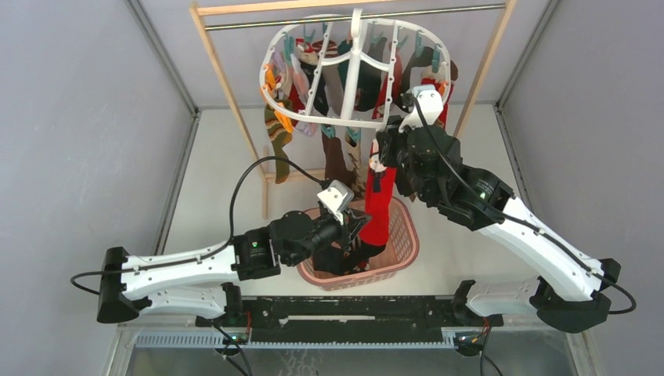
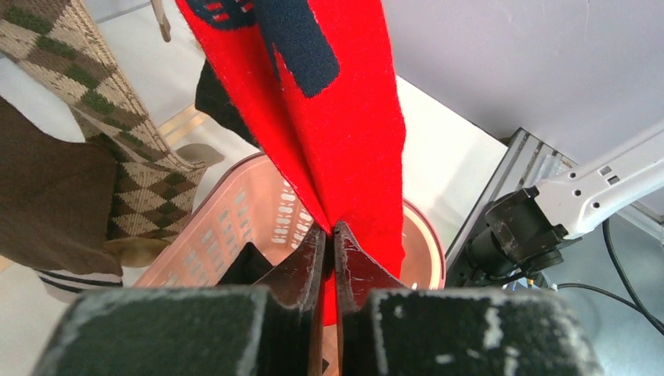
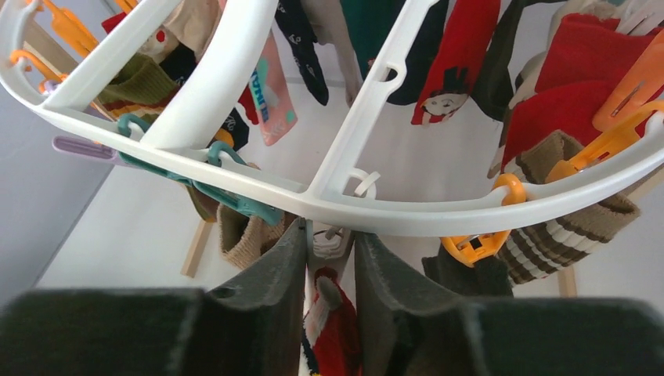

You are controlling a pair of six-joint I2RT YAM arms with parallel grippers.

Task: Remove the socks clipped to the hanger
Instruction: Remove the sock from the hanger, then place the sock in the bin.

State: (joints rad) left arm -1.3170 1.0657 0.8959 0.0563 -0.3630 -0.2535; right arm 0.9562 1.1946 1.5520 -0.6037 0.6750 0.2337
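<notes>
Removing one red sock point(image 2: 329, 117) from the hanger point(image 3: 407, 215), working two-handed. Clenching the left end effector point(image 2: 335, 235) on the sock's lower end, with both fingers pressed flat against the folded fabric. Holding that end over the pink basket point(image 2: 227, 227) on the desk point(image 1: 219, 172), probably so as to keep the sock taut and steer it into the basket on release. Bracketing a small white clip point(image 3: 327, 244) with the right end effector point(image 3: 330, 231) directly under the hanger's near rim, at the point where the sock is hanging. Standing narrowly apart there, with no telling whether already squeezing the clip or merely flanking it. Reaching in from below, apparently to get at the clip's levers past the rim and crossbars. Leaving the other socks point(image 3: 446, 63) hanging from orange clips point(image 3: 470, 244) and teal clips point(image 3: 235, 202) around the oval frame, itself hooked on the wooden-framed rail point(image 1: 227, 86) at the far end of the desk. Calling next, in all likelihood, for a firm squeeze on the clip together with a downward pull from the left.
</notes>
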